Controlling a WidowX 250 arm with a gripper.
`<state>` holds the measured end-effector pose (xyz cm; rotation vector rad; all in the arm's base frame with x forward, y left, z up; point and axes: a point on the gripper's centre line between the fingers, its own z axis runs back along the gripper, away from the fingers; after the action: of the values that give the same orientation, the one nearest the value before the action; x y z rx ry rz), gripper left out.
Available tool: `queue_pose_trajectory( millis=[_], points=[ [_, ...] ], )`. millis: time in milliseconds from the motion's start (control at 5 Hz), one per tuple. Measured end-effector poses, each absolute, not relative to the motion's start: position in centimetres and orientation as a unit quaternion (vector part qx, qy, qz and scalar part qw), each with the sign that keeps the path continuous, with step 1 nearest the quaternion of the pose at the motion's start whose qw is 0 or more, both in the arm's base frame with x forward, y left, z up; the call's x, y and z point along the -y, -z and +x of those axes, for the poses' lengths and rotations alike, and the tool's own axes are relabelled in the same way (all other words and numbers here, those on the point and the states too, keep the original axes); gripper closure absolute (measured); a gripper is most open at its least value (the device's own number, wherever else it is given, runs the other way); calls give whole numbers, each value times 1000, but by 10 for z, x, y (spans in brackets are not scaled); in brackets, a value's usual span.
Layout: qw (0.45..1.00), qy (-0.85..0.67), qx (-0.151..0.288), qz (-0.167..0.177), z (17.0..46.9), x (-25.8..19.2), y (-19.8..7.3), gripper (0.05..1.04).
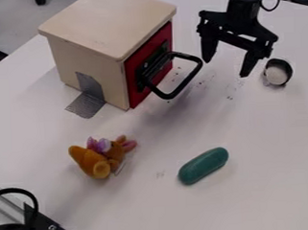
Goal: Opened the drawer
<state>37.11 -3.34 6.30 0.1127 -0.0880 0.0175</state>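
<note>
On the box's side: drawer seemingly shut.
Black handle juts toward the gripper, which hangs apart to the right, fingers spread. Advised: seat one finger inside the loop, then draw straight out.

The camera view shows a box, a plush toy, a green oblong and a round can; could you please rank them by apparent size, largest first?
1. Box, by far the largest
2. Plush toy
3. Green oblong
4. Round can
</note>
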Motion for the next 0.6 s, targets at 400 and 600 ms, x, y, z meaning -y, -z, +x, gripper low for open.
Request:
queue_pose_trajectory(
  millis=[400,600],
  points=[
    [996,-46,19,68,356,-1,-45,83],
    [996,-56,2,68,353,-7,-35,107]
  ],
)
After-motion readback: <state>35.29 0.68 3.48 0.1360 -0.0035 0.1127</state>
